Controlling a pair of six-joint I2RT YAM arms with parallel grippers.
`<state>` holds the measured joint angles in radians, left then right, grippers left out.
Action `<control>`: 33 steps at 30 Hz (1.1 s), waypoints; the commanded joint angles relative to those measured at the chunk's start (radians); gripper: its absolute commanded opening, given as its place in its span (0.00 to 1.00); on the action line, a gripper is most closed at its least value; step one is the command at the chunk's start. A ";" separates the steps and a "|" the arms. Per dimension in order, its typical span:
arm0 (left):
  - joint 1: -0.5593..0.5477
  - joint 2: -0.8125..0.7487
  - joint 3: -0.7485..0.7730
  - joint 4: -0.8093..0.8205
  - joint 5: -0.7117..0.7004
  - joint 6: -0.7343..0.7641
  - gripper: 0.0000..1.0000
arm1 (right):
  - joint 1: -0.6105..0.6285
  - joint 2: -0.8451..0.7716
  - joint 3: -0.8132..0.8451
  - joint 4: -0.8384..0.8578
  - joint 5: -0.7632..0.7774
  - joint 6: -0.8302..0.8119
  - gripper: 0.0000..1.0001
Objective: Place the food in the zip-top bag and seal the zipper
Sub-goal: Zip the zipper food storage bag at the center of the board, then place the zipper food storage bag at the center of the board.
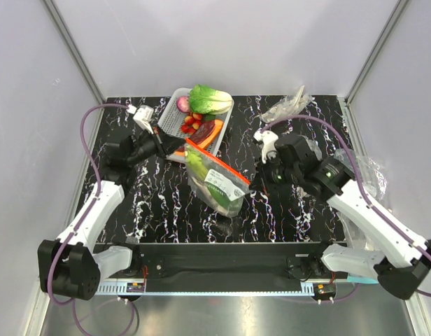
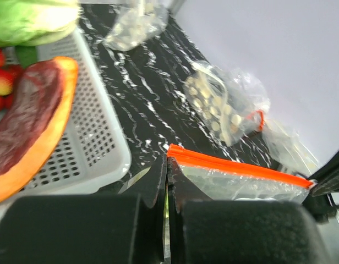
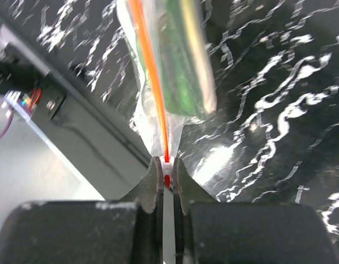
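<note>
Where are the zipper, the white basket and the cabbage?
zipper (image 2: 238,166), left wrist view, middle of the strip.
white basket (image 1: 171,120), top external view, bare left part.
cabbage (image 1: 210,99), top external view, leafy middle.

Clear zip-top bag (image 1: 227,201), red-orange zipper (image 2: 235,166), green food (image 3: 183,82), black white-veined table (image 1: 292,210), white perforated basket (image 2: 95,148)

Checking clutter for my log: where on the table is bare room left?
Bare: near-left table between left arm and zip-top bag; also near-right, between bag and right arm. Crowded: far side, with basket and clear bags.
</note>
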<state>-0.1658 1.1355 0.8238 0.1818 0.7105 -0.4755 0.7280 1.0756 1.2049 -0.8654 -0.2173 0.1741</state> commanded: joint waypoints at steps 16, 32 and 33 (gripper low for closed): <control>0.166 -0.190 -0.086 -0.053 -0.434 -0.071 0.95 | -0.150 0.593 0.571 0.134 0.340 0.068 0.88; 0.164 -0.526 0.052 -0.580 -0.321 0.013 0.99 | -0.150 -0.127 -0.063 0.454 0.283 0.053 0.94; 0.163 -0.543 0.064 -0.616 -0.312 0.041 0.99 | -0.150 -0.167 -0.099 0.466 0.298 0.057 0.96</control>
<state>-0.0036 0.6155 0.8227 -0.2810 0.3199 -0.5190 0.5751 1.0210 1.1931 -0.4999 0.0811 0.2333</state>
